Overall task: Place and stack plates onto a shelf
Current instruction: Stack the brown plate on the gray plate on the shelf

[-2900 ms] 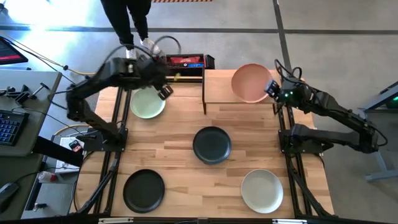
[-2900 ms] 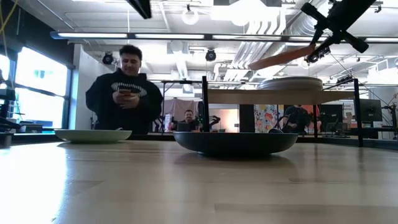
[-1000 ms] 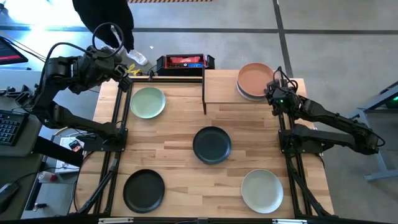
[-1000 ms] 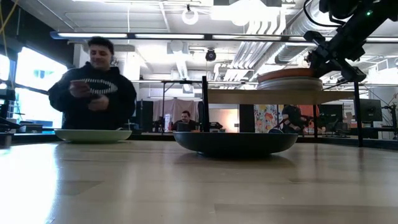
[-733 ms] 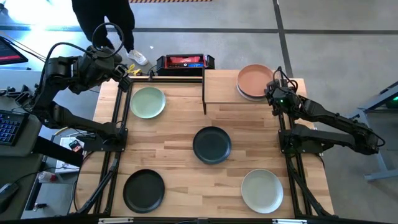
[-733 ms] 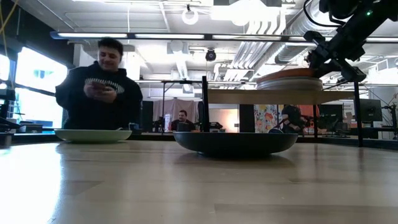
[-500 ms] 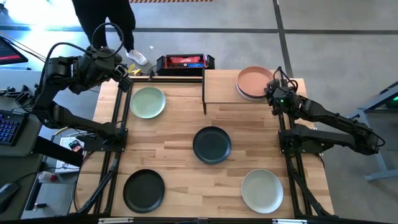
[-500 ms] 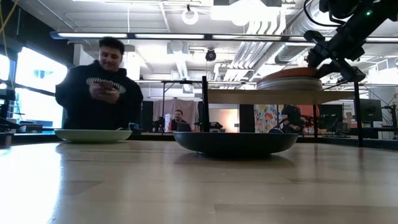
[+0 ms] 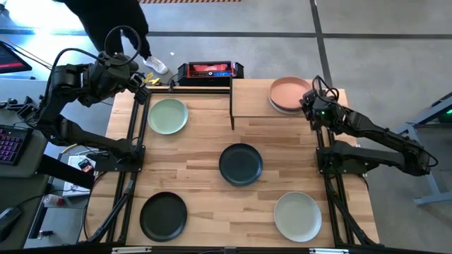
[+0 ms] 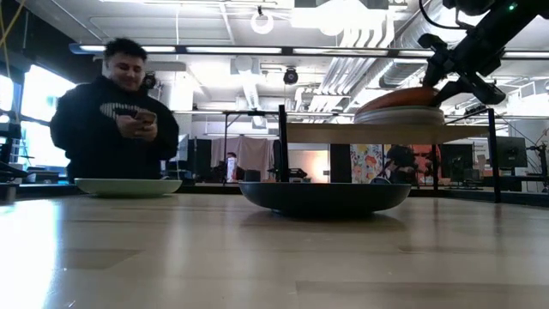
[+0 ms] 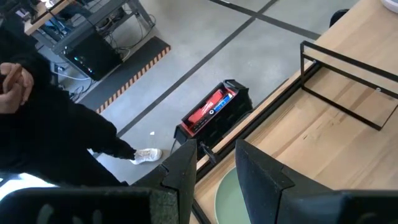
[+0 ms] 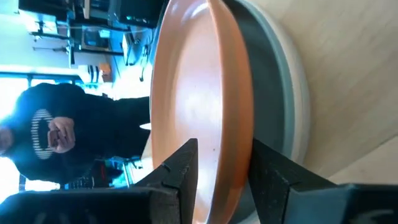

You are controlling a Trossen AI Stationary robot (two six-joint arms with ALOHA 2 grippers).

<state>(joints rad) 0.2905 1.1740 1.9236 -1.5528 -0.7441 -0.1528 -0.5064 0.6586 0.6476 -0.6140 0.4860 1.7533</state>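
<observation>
We see the shelf at the table's far right, carrying a stack of plates with the terracotta pink plate on top. In the low view its right edge sits tilted up off the paler plates beneath. The right gripper is at that stack's right rim; its fingers are spread either side of the pink rim, not pinching it.

4 plates lie on the tabletop: pale green plate far left, dark teal plate centre, black plate near left, off-white plate near right.

The left gripper hangs off the far-left corner, fingers slightly apart, holding nothing. A red-and-black box sits beyond the far edge; a person stands behind.
</observation>
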